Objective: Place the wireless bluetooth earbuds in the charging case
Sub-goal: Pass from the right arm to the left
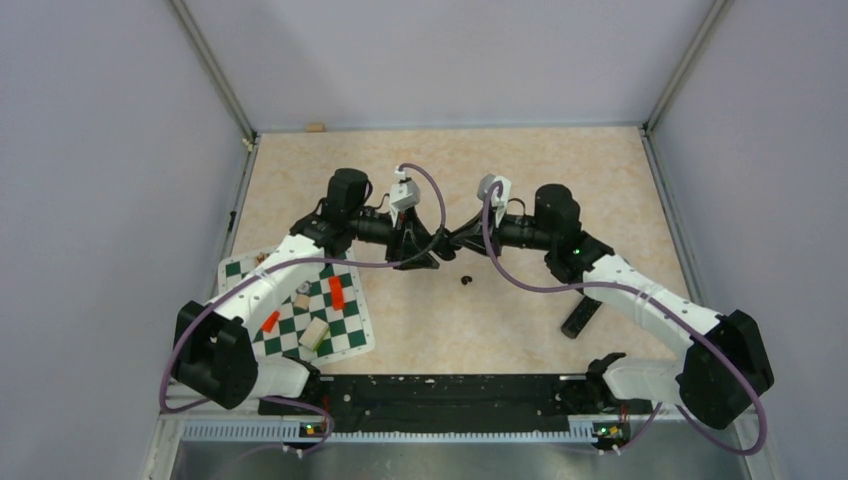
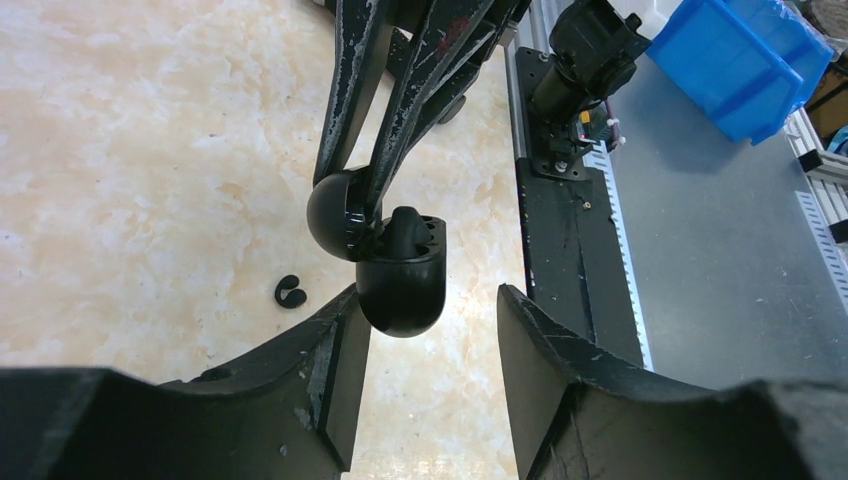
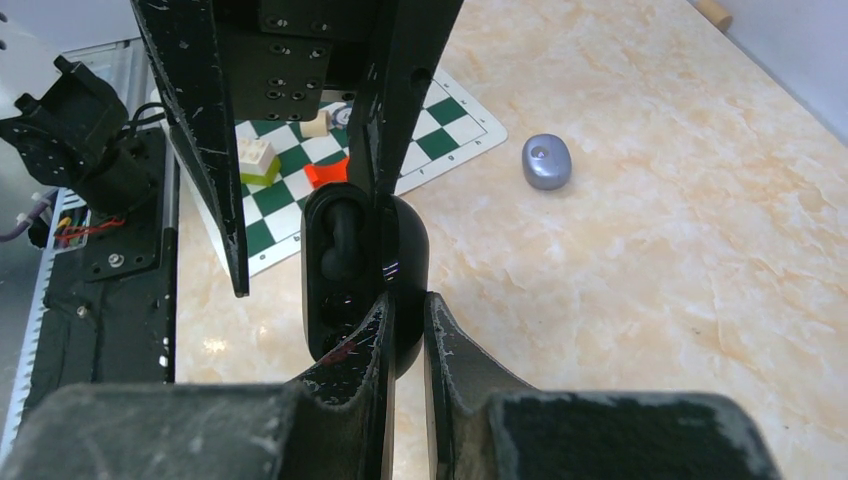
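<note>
Black on black makes this fiddly. The charging case [image 2: 400, 285] hangs open above the table [image 2: 150, 150]. One earbud [image 2: 404, 228] stands in its well and, to my eye, pokes up proud rather than sitting fully home. I judge the step in hand is seating that bud. I would bring one left fingertip down on its crown, straight along the well and gently. The case is held only by its lid [image 2: 335, 210], so a sideways shove could twist it out of the pinch or strain the hinge. The second earbud [image 2: 290, 292] lies loose on the table near the case, and I would fetch it once the first sits flush.

The right gripper [image 3: 407, 300] has its fingers almost together, clamped on the lid's thin wall near the hinge. The left gripper [image 2: 430, 300] stands apart and holds nothing, with the case body between its fingers. One finger [image 2: 335, 360] is close against the body, though I cannot tell whether it touches. A blue-grey oval pebble [image 3: 546, 161] lies well apart on the table, beyond the chequered mat [image 3: 440, 130], with neither gripper near it.
</note>
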### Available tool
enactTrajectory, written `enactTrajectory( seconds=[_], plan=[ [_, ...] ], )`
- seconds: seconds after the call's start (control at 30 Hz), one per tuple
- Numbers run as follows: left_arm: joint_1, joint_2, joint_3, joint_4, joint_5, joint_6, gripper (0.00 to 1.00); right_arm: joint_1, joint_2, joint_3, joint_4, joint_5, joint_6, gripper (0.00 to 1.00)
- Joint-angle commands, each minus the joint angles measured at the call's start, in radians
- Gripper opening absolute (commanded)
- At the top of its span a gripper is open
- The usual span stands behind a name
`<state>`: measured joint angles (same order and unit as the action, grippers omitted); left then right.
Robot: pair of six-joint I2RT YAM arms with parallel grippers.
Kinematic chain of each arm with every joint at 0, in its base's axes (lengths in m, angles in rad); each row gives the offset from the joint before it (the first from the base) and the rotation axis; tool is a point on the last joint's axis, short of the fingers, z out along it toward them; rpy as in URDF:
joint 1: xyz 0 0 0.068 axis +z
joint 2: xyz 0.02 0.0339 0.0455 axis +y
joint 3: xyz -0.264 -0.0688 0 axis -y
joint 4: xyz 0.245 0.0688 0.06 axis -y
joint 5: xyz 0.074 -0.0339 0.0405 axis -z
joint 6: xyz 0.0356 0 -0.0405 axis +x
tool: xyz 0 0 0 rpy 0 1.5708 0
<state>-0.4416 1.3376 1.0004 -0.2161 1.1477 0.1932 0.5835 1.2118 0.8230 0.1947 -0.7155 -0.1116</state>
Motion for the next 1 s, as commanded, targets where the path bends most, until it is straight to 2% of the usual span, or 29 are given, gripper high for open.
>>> enactTrajectory(
  seconds=[0.0,0.4,0.67,0.97],
  plan=[
    [0.004,-0.023,-0.011,0.073,0.021,-0.046,0.54,0.001,0.0,-0.009,0.055,0.021,-0.003,0.0],
    [0.003,0.002,-0.011,0.086,-0.006,-0.066,0.54,0.018,0.0,-0.013,0.064,0.053,-0.015,0.0],
    [0.004,0.034,-0.002,0.082,-0.092,-0.077,0.54,0.017,-0.042,-0.027,0.083,0.07,-0.018,0.0],
    [0.003,0.052,0.009,0.081,-0.065,-0.091,0.54,0.019,-0.048,-0.028,0.089,0.083,-0.021,0.0]
  ],
)
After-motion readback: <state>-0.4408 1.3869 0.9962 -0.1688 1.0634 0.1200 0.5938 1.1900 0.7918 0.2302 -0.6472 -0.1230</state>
